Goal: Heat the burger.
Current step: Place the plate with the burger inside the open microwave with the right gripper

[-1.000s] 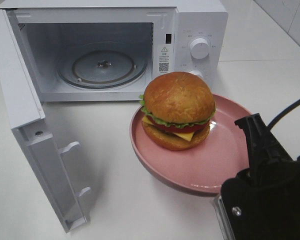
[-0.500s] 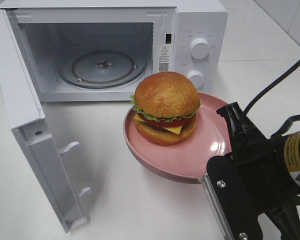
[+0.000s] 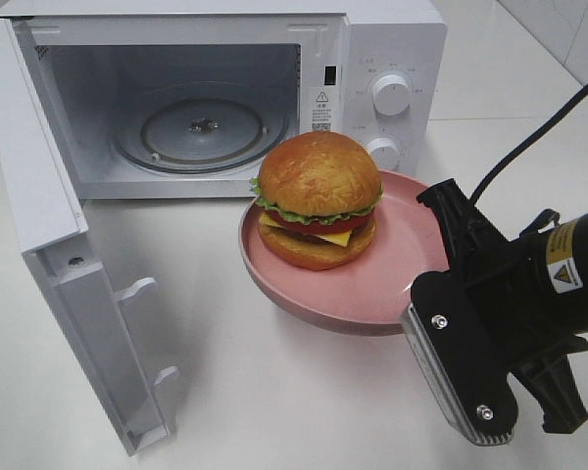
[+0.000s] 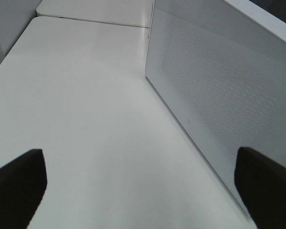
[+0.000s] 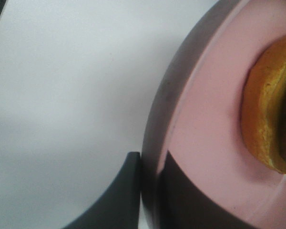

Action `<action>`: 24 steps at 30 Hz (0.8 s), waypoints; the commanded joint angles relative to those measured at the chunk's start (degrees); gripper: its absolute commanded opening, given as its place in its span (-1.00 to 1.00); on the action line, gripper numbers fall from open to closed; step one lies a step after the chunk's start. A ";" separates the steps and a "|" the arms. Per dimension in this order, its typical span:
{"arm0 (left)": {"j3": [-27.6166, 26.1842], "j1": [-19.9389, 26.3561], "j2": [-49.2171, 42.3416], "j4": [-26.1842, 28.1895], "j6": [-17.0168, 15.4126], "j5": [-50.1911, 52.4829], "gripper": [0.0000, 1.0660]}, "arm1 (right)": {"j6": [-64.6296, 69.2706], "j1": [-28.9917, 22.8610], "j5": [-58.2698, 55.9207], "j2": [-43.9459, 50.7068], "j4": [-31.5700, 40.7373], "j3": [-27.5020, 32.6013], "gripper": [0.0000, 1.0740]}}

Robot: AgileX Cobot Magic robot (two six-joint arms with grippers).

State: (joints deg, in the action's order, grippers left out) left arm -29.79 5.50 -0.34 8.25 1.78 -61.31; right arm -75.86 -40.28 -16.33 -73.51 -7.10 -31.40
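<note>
The burger [image 3: 318, 196], with a golden-brown bun, lettuce, tomato and cheese, sits on a round pink plate [image 3: 392, 284]. My right gripper [image 3: 441, 211] is shut on the plate's right rim and holds it above the table, in front of the open microwave [image 3: 392, 59]. In the right wrist view my gripper [image 5: 150, 191] clamps the plate's rim [image 5: 205, 119], and the burger [image 5: 271, 119] shows at the edge. My left gripper [image 4: 140, 157] is open and empty over the bare table. It does not show in the exterior view.
The microwave's door [image 3: 49, 215] stands wide open at the left. The glass turntable [image 3: 201, 132] lies inside the cavity. Two knobs [image 3: 390, 94] are on the right panel. The left wrist view shows the door's dotted outer face [image 4: 219, 95] beside the white table.
My right arm has come further into view and carried the plate with the burger to the left and toward the microwave's opening. The microwave and its door have not moved.
</note>
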 commanded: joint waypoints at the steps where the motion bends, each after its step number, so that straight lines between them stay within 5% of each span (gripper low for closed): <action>1: 0.23 0.29 -0.86 0.29 -0.11 0.11 0.87 | -3.72 0.29 3.50 -0.11 2.01 -1.60 -1.00; 24: 0.23 0.29 -0.86 0.29 -0.11 0.11 0.87 | -8.54 0.29 8.48 -12.32 3.78 -10.89 -1.00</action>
State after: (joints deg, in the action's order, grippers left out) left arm -29.79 5.50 -0.34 8.25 1.78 -61.31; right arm -84.17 -40.16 -11.86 -86.34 -3.38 -40.97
